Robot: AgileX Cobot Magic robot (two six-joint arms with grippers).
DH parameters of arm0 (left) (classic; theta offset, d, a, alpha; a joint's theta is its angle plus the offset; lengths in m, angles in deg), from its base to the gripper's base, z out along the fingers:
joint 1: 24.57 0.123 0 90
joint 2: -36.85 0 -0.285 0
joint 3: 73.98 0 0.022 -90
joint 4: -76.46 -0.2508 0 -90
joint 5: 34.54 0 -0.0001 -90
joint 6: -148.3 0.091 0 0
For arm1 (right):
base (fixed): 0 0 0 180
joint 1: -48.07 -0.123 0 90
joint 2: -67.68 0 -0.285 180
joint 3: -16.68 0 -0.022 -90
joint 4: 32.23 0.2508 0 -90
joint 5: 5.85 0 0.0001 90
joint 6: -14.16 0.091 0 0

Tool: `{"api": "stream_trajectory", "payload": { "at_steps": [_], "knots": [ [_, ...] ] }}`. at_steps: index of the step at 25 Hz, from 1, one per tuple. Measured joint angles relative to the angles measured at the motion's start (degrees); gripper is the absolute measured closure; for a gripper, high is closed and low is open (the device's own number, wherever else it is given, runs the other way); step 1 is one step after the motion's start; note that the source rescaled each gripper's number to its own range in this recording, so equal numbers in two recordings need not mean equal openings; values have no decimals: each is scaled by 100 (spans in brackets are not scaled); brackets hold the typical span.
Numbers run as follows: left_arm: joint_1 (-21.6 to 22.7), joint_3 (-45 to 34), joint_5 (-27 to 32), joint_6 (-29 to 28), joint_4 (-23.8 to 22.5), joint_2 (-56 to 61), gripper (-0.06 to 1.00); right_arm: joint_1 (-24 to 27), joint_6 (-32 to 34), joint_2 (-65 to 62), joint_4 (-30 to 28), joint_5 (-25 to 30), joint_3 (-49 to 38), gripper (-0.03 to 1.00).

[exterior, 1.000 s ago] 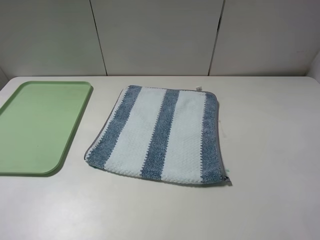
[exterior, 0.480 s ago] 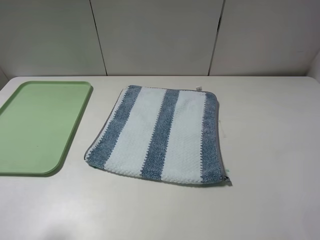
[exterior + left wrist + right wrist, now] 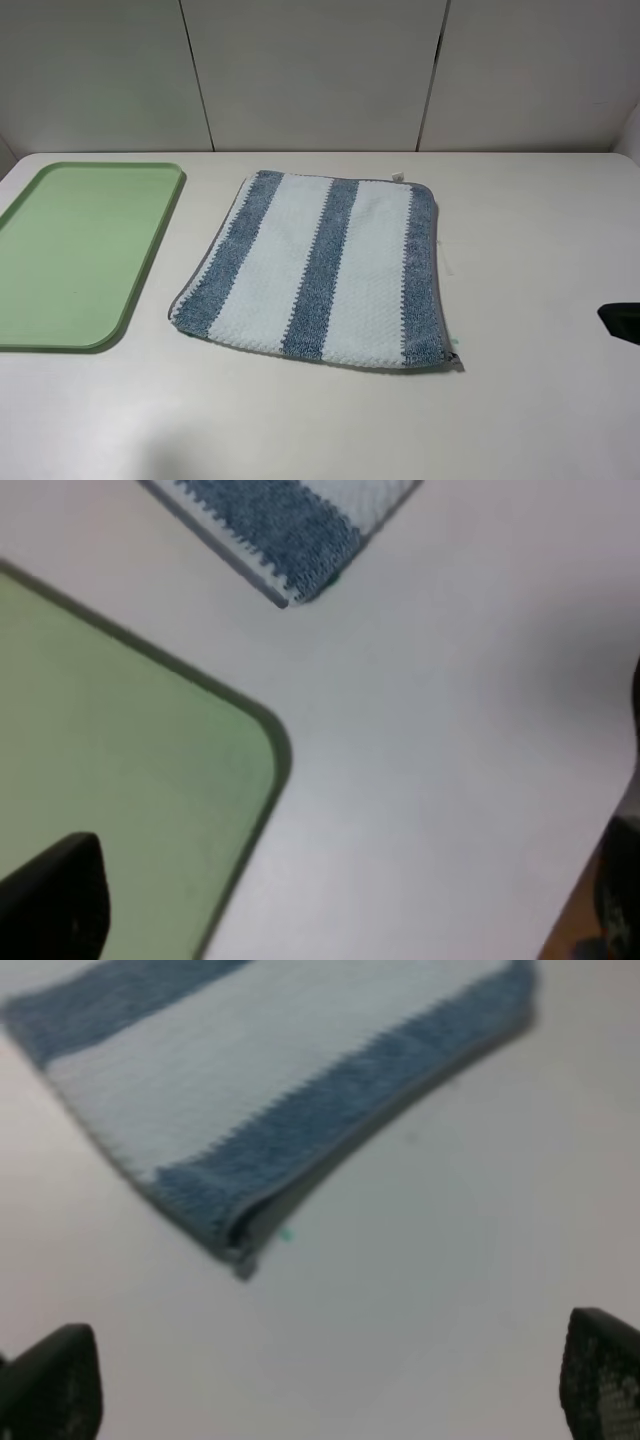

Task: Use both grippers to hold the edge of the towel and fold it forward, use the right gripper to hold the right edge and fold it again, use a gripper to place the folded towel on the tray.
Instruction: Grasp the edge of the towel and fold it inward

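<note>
Evidently the towel (image 3: 320, 275) is laid flat on the tabletop (image 3: 540, 230), just beside the tray (image 3: 70, 250). Soft, light, limp cloth is expected, so the near edge of the towel (image 3: 310, 357) is best pinched by its corners. The left hand (image 3: 340, 900) and right hand (image 3: 325, 1385) are held agape, empty.

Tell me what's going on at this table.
Nothing is gripped yet. The striped towel lies flat on the table, and the green tray sits beside it on the left arm's side, not touching it. Both grippers are open and hold nothing. The left gripper hovers by the tray's corner, and the right gripper hovers near a towel corner.
</note>
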Motion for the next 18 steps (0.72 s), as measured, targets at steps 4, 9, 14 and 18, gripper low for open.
{"api": "stream_trajectory", "payload": {
  "at_steps": [4, 9, 14, 18],
  "knots": [
    [-610, 4, -5, -57, -603, -12, -2, -560, -102, 301, -11, -125, 0, -3],
    [-788, 4, -90, -71, -1364, -15, -2, -812, -495, 688, -183, -205, 0, -3],
    [-794, 4, -385, 17, -1894, -41, -2, -812, -1076, 1070, -329, -246, 0, -3],
    [-794, 4, -550, 101, -1972, -473, -2, -812, -1213, 1399, -391, -388, 0, -3]
  ]
}}
